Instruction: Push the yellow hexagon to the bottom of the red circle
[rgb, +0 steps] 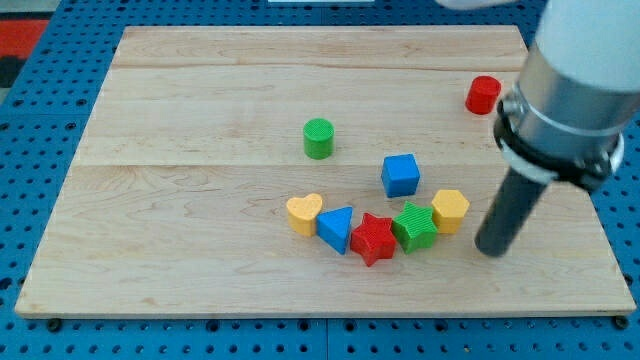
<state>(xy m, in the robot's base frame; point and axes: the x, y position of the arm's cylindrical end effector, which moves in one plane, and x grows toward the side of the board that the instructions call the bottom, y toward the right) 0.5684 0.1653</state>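
Note:
The yellow hexagon (450, 209) lies right of centre on the wooden board, touching the green star (414, 226) on its left. The red circle (483, 94) stands far up near the view's top right. My tip (492, 248) rests on the board just right of and slightly below the yellow hexagon, a small gap apart. The arm's grey body rises from it toward the view's top right and partly covers the board's right edge.
A row of blocks curves left of the hexagon: red star (373, 238), blue triangle (337, 228), yellow heart (303, 212). A blue cube (400, 175) sits above the green star. A green circle (318, 138) stands near the centre. The board's right edge (600, 230) is close.

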